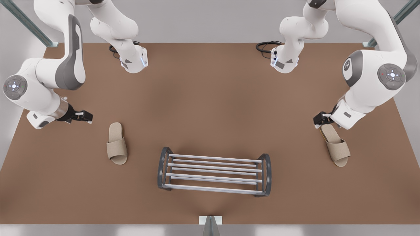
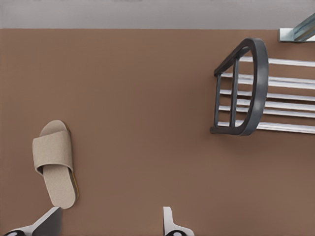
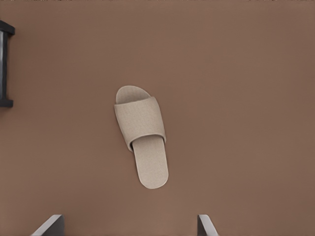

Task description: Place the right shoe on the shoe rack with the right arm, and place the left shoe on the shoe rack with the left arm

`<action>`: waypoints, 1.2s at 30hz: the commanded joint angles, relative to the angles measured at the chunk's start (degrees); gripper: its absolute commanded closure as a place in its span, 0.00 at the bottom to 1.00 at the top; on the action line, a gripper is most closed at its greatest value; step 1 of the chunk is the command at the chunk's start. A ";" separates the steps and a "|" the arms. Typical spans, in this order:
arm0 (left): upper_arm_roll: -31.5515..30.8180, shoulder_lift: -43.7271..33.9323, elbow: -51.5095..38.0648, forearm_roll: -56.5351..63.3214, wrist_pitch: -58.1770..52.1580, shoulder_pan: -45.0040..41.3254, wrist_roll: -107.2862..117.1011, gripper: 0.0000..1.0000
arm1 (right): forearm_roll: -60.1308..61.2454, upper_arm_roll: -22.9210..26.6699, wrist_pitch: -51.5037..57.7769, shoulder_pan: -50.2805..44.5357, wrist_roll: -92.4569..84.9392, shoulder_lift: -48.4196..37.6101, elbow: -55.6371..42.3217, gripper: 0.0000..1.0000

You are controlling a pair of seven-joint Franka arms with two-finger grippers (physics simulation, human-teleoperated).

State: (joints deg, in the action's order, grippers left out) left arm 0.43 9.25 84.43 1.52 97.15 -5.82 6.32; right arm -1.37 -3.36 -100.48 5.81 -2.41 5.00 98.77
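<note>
- My right pincer (image 1: 86, 116) hangs above the brown surface (image 1: 210, 98), its fingers (image 3: 49, 224) spread wide with nothing between them.
- The right shoe (image 1: 117, 144) lies flat on the surface just ahead of that pincer and apart from it. Its heel is the end nearer my fingertips and its open toe points away.
- The shoe rack (image 1: 215, 172) stands beyond that shoe, to one side of my right pincer, with no shoe on its bars.
- My left pincer (image 1: 320, 119) is also open and holds nothing; it hangs well above the surface, off to the side of the heel of the left shoe (image 1: 336, 146).
- In the left wrist view this shoe (image 2: 55, 167) lies off toward one finger (image 2: 48, 220) rather than between the two. It does not touch.
- From my left pincer, the rack (image 2: 256, 88) stands ahead and well off to the other side.
</note>
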 commanded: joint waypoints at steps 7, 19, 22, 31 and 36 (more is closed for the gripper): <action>2.91 -14.96 44.58 54.94 46.36 -0.25 -18.10 0.00 | -20.03 -9.53 -9.55 -0.02 -2.48 -1.75 4.84 0.00; 8.10 0.15 59.98 129.69 46.46 -0.51 110.91 0.00 | -168.86 -15.71 -45.68 9.74 90.90 -3.24 45.45 0.00; 8.27 2.61 59.89 140.51 45.15 -0.42 122.70 0.00 | -180.04 -10.62 -45.15 10.71 96.98 0.54 45.28 0.00; 16.97 5.60 59.54 151.41 38.73 -0.34 122.70 0.00 | -183.28 -8.42 -40.40 12.56 99.00 8.81 44.13 0.00; 18.64 8.85 55.94 157.04 38.64 0.37 122.79 0.00 | -186.97 -8.42 -40.93 12.38 96.45 7.66 45.46 0.00</action>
State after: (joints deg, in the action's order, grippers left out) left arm 19.08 17.48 141.12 155.55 136.72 -5.65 94.74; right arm -166.00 -11.77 -141.69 18.29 70.34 12.45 144.18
